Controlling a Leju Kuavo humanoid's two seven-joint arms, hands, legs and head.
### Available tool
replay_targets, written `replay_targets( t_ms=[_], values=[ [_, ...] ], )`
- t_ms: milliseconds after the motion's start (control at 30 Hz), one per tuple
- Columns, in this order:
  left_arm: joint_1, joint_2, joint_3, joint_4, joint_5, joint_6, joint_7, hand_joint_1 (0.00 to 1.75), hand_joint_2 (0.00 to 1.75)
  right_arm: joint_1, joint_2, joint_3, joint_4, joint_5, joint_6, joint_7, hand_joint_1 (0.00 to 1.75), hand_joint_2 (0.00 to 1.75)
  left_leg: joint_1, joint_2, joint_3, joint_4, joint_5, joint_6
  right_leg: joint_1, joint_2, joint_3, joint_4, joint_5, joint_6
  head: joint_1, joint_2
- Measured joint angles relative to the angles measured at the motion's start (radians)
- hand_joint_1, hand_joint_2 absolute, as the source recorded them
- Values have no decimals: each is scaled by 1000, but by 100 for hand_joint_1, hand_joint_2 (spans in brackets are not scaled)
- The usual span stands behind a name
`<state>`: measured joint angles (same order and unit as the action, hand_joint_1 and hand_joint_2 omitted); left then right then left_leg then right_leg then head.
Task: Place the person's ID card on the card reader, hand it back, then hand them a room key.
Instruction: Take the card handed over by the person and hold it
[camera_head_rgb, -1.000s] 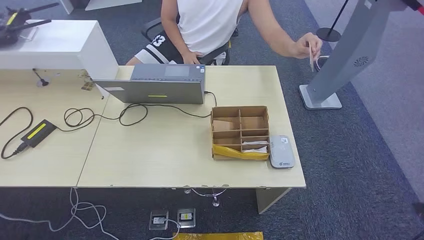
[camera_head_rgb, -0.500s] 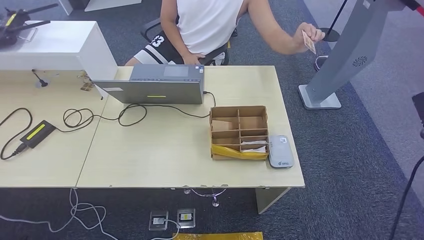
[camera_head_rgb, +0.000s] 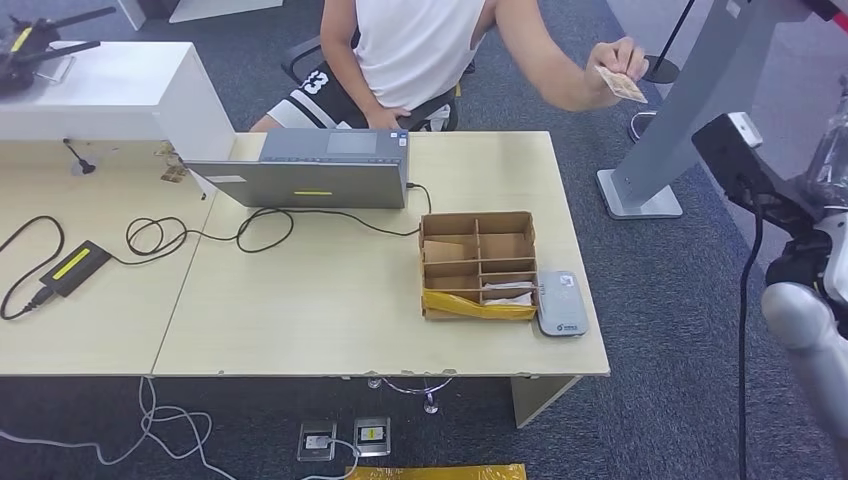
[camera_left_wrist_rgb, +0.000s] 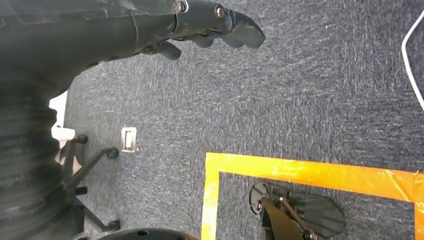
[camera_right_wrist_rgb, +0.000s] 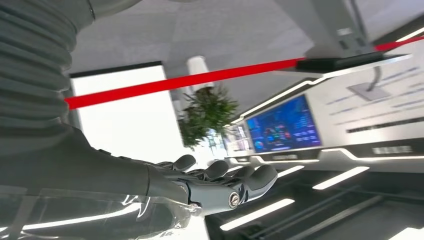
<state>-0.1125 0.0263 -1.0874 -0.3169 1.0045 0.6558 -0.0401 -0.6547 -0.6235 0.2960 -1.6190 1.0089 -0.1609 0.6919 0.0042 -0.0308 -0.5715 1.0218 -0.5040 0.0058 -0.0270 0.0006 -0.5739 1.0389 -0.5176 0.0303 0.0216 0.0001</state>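
Observation:
A seated person behind the table holds out the ID card (camera_head_rgb: 622, 86) in a raised hand, past the table's far right corner. The grey card reader (camera_head_rgb: 562, 302) lies flat near the table's front right corner, against a cardboard divider box (camera_head_rgb: 479, 222). One compartment of the box holds pale cards (camera_head_rgb: 510, 292). My right arm (camera_head_rgb: 800, 300) rises at the right edge, beyond the table and below the ID card. My right hand (camera_right_wrist_rgb: 220, 182) is empty, its fingers stretched out and apart. My left hand (camera_left_wrist_rgb: 200, 25) hangs over the carpet, fingers loosely extended, holding nothing.
An open grey laptop (camera_head_rgb: 310, 180) sits at the table's back with cables and a black power brick (camera_head_rgb: 75, 265) to the left. A grey kiosk stand (camera_head_rgb: 680, 130) rises from the floor to the right of the table. Orange tape (camera_left_wrist_rgb: 300, 172) marks the carpet.
My right arm has come up into the head view at the right edge. The person has lifted the ID card higher and turned it flatter.

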Motion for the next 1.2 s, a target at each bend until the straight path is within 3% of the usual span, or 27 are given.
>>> replay_targets(
  t_ms=[433, 733, 1133, 1167, 1200],
  values=[
    [-5, 4, -32, 0, -16, -26, 3, 0, 175, -145, 17, 325, 23, -80, -40, -9, 0, 175, 1, 0, -1, 0, 0, 0, 1, 0, 0, 0, 0, 0, 0, 0],
    [-27, 12, -61, 0, -34, -31, 23, 0, 175, -257, 132, 570, 165, -77, -82, -66, 0, 175, 2, 0, 0, 0, 1, -1, 2, 0, 0, 1, 0, 0, 0, 0],
    [-27, 18, -72, 0, -28, -37, 34, 0, 175, -317, 235, 701, 336, -86, -146, -110, 0, 175, 2, 0, 0, 0, 1, -2, 2, 0, 0, 1, 0, 0, 0, 0],
    [-26, 18, -72, 0, -27, -37, 34, 0, 175, -321, 242, 708, 350, -90, -152, -113, 3, 175, 2, 0, 0, 0, 1, -2, 2, 0, 0, 1, 0, 0, 0, 0],
    [-26, 18, -72, 0, -25, -37, 34, 0, 175, -325, 249, 715, 362, -95, -156, -116, 34, 175, 2, 0, 0, 0, 1, -2, 2, 0, 0, 1, 0, 0, 0, 0]
  ],
)
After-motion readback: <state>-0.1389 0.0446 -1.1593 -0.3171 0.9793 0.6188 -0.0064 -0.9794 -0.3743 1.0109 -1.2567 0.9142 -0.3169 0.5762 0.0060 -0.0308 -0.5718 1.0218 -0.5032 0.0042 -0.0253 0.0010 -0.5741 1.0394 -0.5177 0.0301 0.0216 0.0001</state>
